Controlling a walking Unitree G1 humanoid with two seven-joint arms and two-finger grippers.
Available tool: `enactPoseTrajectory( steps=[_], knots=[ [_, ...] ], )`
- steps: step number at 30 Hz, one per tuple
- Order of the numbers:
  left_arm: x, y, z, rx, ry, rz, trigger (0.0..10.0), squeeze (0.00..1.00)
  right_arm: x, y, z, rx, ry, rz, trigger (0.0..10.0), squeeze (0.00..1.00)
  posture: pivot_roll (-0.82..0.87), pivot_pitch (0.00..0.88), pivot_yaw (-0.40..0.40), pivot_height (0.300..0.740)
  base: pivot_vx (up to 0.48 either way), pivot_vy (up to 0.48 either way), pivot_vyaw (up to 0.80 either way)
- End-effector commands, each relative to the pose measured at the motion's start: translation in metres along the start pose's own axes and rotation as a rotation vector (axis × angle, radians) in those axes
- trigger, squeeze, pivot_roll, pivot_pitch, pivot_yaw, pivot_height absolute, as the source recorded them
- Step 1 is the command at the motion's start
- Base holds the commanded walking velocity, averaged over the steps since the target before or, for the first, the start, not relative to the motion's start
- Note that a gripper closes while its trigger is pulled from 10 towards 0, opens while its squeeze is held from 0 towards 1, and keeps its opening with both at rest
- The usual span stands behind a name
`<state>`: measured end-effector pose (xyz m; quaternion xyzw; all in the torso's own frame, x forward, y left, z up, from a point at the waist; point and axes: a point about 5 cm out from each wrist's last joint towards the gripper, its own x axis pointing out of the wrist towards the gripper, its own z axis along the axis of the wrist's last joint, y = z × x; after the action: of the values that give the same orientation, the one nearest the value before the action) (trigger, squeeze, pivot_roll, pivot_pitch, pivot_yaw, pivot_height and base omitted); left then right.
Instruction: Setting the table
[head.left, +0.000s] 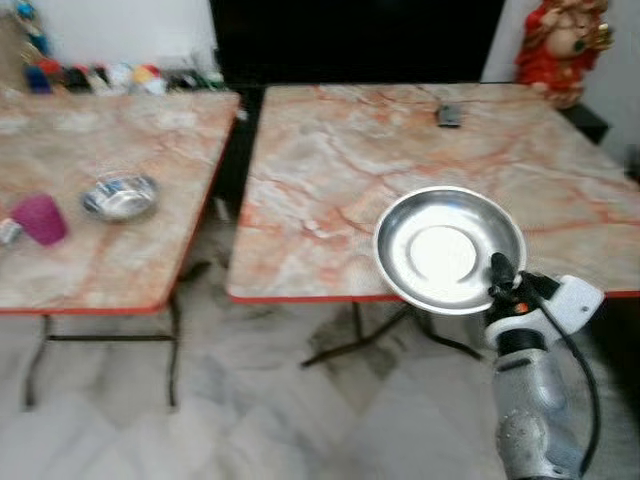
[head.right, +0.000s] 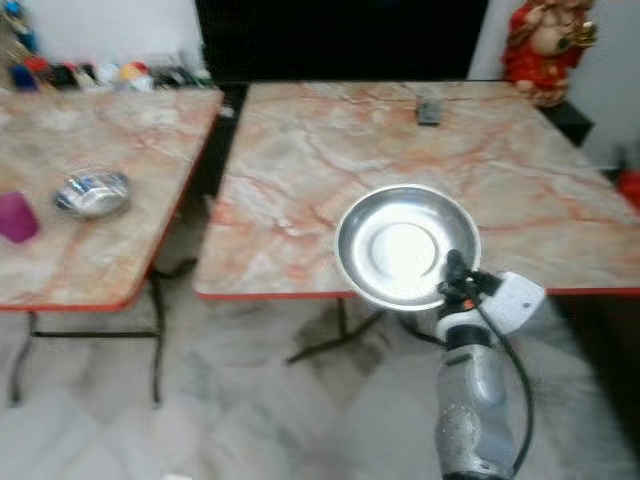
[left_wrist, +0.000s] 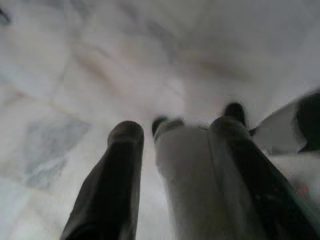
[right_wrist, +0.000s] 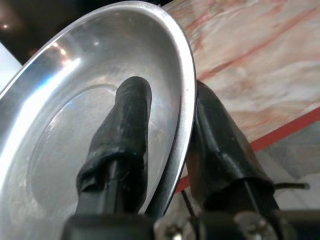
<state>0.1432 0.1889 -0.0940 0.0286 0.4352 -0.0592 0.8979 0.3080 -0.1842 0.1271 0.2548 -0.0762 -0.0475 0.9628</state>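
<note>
A round steel plate (head.left: 445, 248) hangs over the front edge of the right marble-topped table (head.left: 330, 170), tilted toward me. My right gripper (head.left: 497, 272) is shut on the plate's near rim. In the right wrist view one finger (right_wrist: 131, 115) lies inside the plate (right_wrist: 60, 115) and the other sits behind the rim. On the left table (head.left: 150, 130) there are a small steel bowl (head.left: 120, 197) and a pink cup (head.left: 40, 218). My left gripper (left_wrist: 177, 122) hangs idle over the pale floor, its fingers apart.
A small dark object (head.left: 449, 116) lies near the right table's far edge. A red figurine (head.left: 563, 45) stands at the back right. Colourful small items (head.left: 100, 76) line the wall behind the left table. A gap of marble floor (head.left: 230, 180) separates the tables.
</note>
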Motion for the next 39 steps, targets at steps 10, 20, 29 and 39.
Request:
enactPoseTrajectory(
  steps=[10, 20, 29, 39],
  knots=[
    [-0.017, 0.034, -0.026, -0.051, 0.088, 0.034, 10.0, 0.00, 0.003, -0.004, 0.007, -0.004, -0.031, -0.017, 10.0, 0.00, -0.06, 0.112, -0.017, 0.740, 0.000, 0.000, 0.00],
    [-0.005, 0.013, -0.015, -0.069, 0.094, 0.020, 10.0, 0.00, 0.005, -0.003, 0.007, 0.007, -0.029, -0.025, 10.0, 0.00, -0.06, 0.119, -0.017, 0.740, 0.000, 0.000, 0.00],
    [0.003, -0.010, -0.006, -0.064, 0.096, -0.003, 10.0, 0.00, 0.006, -0.003, 0.007, 0.004, -0.035, -0.035, 10.0, 0.00, -0.06, 0.119, -0.017, 0.740, 0.000, 0.000, -0.48],
    [0.006, -0.026, -0.004, -0.059, 0.099, -0.015, 10.0, 0.00, 0.007, 0.000, 0.006, 0.008, -0.034, -0.034, 10.0, 0.00, -0.05, 0.120, -0.018, 0.740, 0.134, 0.000, 0.00]
  ],
)
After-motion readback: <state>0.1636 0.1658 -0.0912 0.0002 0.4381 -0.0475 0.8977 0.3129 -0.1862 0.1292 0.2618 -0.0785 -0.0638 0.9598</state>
